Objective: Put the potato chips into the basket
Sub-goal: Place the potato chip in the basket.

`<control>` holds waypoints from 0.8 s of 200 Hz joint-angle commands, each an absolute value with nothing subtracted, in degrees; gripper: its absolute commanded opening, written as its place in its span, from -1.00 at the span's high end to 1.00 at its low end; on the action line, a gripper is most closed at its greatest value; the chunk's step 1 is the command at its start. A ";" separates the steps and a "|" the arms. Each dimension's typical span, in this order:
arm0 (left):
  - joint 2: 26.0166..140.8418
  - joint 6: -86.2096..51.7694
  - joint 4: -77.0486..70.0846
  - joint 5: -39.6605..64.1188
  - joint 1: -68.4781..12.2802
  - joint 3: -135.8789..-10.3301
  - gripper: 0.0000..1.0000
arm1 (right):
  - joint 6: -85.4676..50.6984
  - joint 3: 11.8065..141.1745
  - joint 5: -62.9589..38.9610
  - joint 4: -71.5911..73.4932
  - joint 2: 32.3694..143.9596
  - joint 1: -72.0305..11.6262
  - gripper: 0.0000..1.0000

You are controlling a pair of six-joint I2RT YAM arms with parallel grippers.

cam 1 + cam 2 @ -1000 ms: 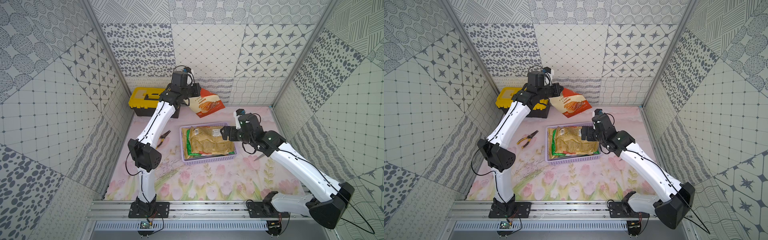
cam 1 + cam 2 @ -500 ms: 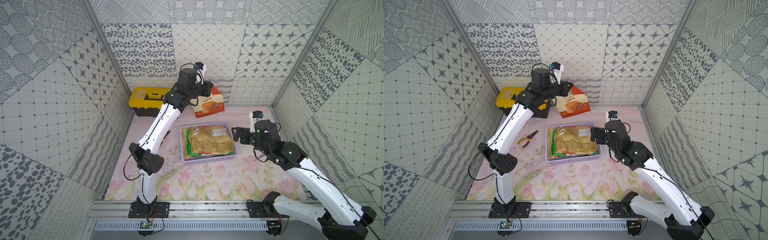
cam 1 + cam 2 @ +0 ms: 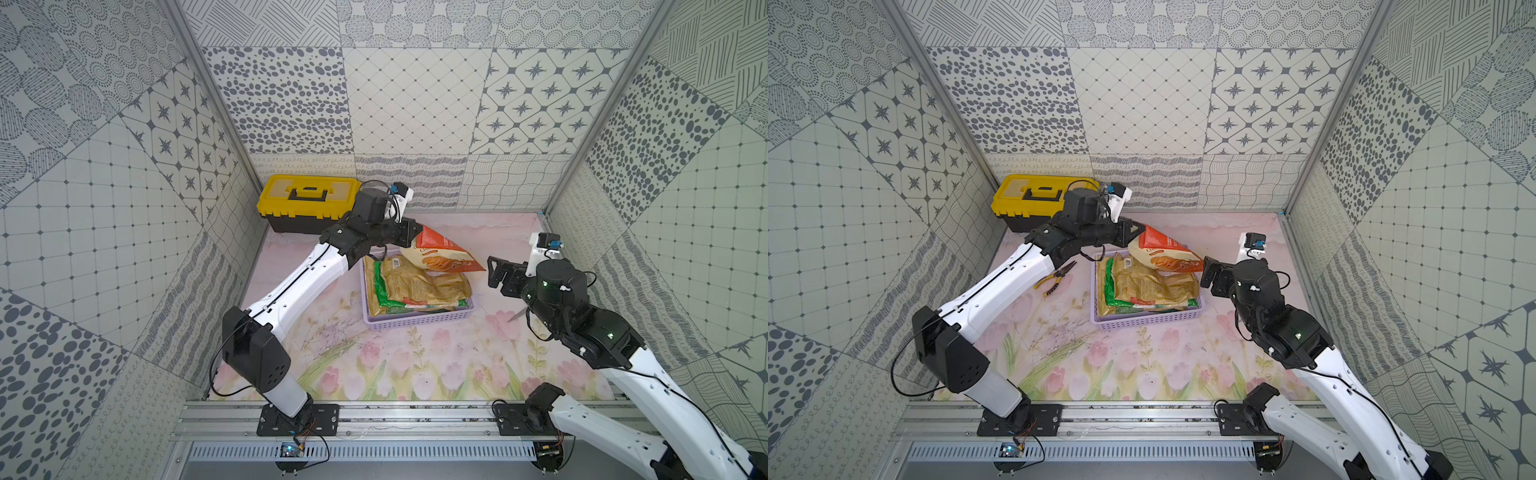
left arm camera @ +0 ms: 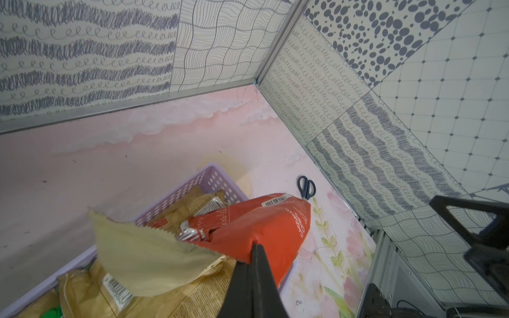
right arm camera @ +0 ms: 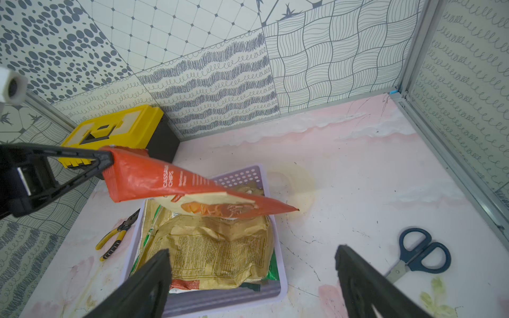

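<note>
Left gripper [image 3: 417, 232], clamped on the red bag [image 3: 442, 254], has brought it above the basket [image 3: 415, 322]; right gripper [image 3: 494, 274] stands apart beside.

Both top views look down from high above the near edge toward the far wall, showing the whole table [image 3: 415, 374] from afar. The left wrist view looks closely toward the far right corner. The right wrist view faces the far wall from the right side. All four share the basket [image 3: 415, 323] and the orange-red bag [image 3: 444, 253].
</note>
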State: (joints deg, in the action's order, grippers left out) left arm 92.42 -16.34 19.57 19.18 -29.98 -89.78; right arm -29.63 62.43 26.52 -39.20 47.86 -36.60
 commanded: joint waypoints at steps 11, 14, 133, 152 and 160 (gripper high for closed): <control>84.87 -13.65 15.56 21.97 -30.06 -79.13 1.00 | -31.10 61.61 24.65 -33.76 50.36 -36.44 -0.94; 84.44 -13.46 15.80 21.74 -30.07 -78.64 1.00 | -31.23 61.57 24.43 -33.53 50.63 -36.44 -0.94; 73.51 -8.32 29.18 4.77 -25.48 -60.76 1.00 | -31.68 61.64 18.84 -30.47 56.87 -36.39 -0.94; 74.43 -9.23 31.24 2.09 -24.46 -59.52 1.00 | -32.04 62.76 15.04 -29.88 61.17 -36.42 -0.94; 74.59 -9.99 31.89 1.12 -24.22 -59.16 1.00 | -32.32 63.71 13.41 -29.89 63.71 -36.44 -0.93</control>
